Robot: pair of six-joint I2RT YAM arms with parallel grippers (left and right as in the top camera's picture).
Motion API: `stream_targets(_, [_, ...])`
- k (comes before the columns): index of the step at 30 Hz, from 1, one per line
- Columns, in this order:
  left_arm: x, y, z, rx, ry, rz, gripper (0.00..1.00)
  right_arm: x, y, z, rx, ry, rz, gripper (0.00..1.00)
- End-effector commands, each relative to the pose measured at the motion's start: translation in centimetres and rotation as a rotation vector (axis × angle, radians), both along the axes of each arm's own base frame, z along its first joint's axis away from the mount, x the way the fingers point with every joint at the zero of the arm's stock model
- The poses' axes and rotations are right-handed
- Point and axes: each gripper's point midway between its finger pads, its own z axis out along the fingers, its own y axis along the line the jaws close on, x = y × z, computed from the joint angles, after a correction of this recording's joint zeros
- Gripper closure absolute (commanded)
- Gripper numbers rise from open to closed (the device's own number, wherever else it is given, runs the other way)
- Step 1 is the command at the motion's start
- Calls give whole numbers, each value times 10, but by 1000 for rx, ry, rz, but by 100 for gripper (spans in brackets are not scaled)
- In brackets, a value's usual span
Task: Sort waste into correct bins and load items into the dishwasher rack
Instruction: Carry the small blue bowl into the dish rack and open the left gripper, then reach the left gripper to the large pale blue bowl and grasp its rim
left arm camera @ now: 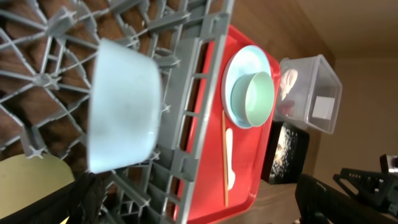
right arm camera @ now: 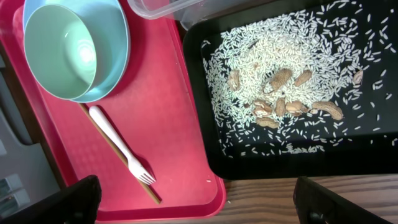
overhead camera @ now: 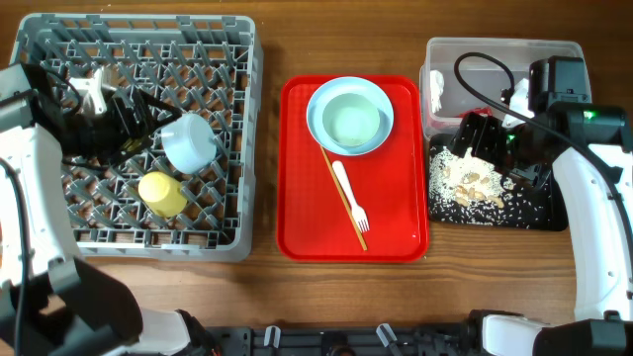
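In the left wrist view, a pale blue-green bowl (left arm camera: pixel 123 106) looms closest. It is tipped on its side among the pegs of the grey dishwasher rack (overhead camera: pixel 158 240), with the small yellow cup (overhead camera: pixel 161 193) just beside it. The left gripper (left arm camera: pixel 199 186) hangs over the rack next to this bowl, its fingers spread wide and holding nothing. On the red tray (overhead camera: pixel 396 198) in the middle of the table, the pale blue plate (overhead camera: pixel 316 104) carries the second bowl (overhead camera: pixel 353 124). The white fork (overhead camera: pixel 351 193) and the wooden chopstick (overhead camera: pixel 328 163) lie side by side below them, slanting toward the tray's front edge. To the right, the shallow black tray (overhead camera: pixel 549 213) holds scattered rice grains (right arm camera: pixel 261 43) and a cluster of beige food scraps (right arm camera: pixel 280 78). The clear tub (overhead camera: pixel 495 42) sits just behind it, with crumpled white paper (overhead camera: pixel 435 91) inside. The right gripper (right arm camera: pixel 196 186) hovers above the black tray's back-left part, beside the red tray. Its fingers are likewise far apart, with nothing between them.
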Motion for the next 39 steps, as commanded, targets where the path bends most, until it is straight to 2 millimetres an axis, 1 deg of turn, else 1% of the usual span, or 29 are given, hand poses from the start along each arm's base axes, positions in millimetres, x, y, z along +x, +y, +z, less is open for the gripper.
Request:
stream_targets(1, [-1, -24, 26, 37, -53, -13, 0, 1, -3, 5, -23, -21, 11, 0])
stream_targets(4, [2, -42, 28, 139, -55, -20, 0, 1, -3, 5, -23, -20, 9, 0])
stream_targets(6, [7, -58, 30, 192, -77, -40, 0, 1, -3, 5, -22, -20, 6, 0])
stream_targets(8, [16, -87, 36, 211, -143, -108, 0, 1, -4, 5, -22, -19, 6, 0])
stream_targets(9, [22, -107, 41, 212, -196, -159, 0, 0, -4, 4, -23, -18, 5, 0])
stream_targets(10, [26, -123, 45, 210, -239, -197, 0, -1, -7, 4, -37, -10, -17, 0])
stream_targets(11, [30, -142, 50, 207, -290, -241, 0, -4, -16, 2, -75, 14, -71, 0])
stream_targets(14, [40, -178, 63, 193, -400, -309, 0, -20, -46, -3, -200, 88, -269, 0])
stream_targets(16, [45, -198, 69, 174, -434, -306, 0, -22, -55, -3, -228, 97, -304, 0])
stream_targets(17, [49, -205, 69, 184, -441, -287, 0, -22, -57, -3, -228, 95, -313, 0])
stream_targets(20, [57, -215, 58, 296, -444, -234, 0, -23, -63, -3, -220, 99, -331, 0])
stream_targets(22, [60, -228, 51, 352, -451, -238, 0, -24, -65, -3, -201, 100, -338, 0])
stream_targets(23, [61, -235, 50, 365, -454, -246, 0, -23, -64, -3, -190, 99, -328, 0])
stream_targets(24, [62, -244, 52, 371, -460, -259, 0, -23, -64, -3, -179, 95, -313, 0])
stream_targets(25, [65, -258, 61, 372, -473, -275, 0, -23, -64, -3, -177, 96, -302, 0])
stream_targets(27, [70, -272, 72, 365, -486, -294, 0, -24, -64, -3, -180, 97, -285, 0])
stream_targets(29, [77, -281, 75, 381, -486, -295, 0, -25, -64, -3, -181, 102, -280, 0])
stream_targets(30, [82, -285, 72, 398, -481, -294, 0, -25, -63, -3, -181, 104, -280, 0])
stream_targets(32, [88, -295, 59, 421, -463, -306, 0, -26, -63, -3, -181, 105, -279, 0])
stream_targets(33, [90, -302, 49, 427, -454, -321, 0, -26, -63, -3, -181, 105, -279, 0])
stream_targets(38, [87, -331, -11, 491, -378, -417, 0, -25, -63, -3, -179, 104, -273, 0])
stream_targets(39, [85, -338, -28, 504, -351, -439, 0, -26, -63, -3, -179, 105, -272, 0])
